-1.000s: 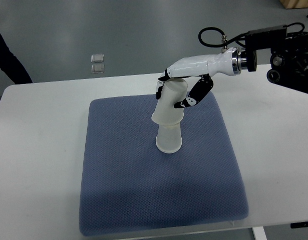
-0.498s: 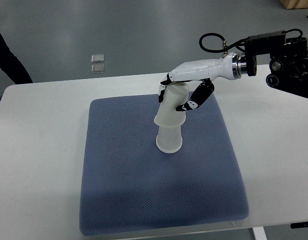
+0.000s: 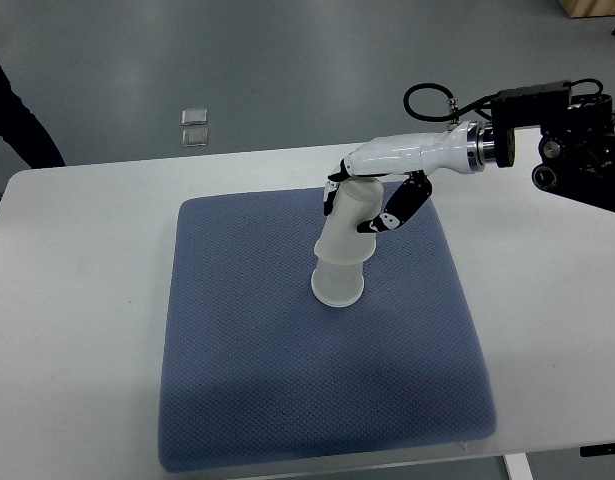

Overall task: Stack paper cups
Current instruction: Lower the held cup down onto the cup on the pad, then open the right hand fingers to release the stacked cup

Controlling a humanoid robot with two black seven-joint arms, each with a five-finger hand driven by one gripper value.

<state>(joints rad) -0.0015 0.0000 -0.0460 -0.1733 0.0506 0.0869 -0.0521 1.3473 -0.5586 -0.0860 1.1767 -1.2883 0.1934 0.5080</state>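
Observation:
An upside-down white paper cup [image 3: 337, 280] stands on the blue mat [image 3: 257, 380] near its middle. A second white cup [image 3: 350, 222], also upside down, sits tilted over the first one and covers most of it. My right hand [image 3: 362, 205] comes in from the right edge and is shut on this upper cup, with its thumb on the right side and the other fingers on the far side. My left hand does not show.
The mat lies on a white table [image 3: 77, 300]. Two small clear square items [image 3: 195, 126] lie on the grey floor beyond the table. A person's dark sleeve [image 3: 12, 110] shows at the left edge.
My right hand has lowered the upper cup further over the standing cup and shifted a little to the right. The lower cup is now mostly covered.

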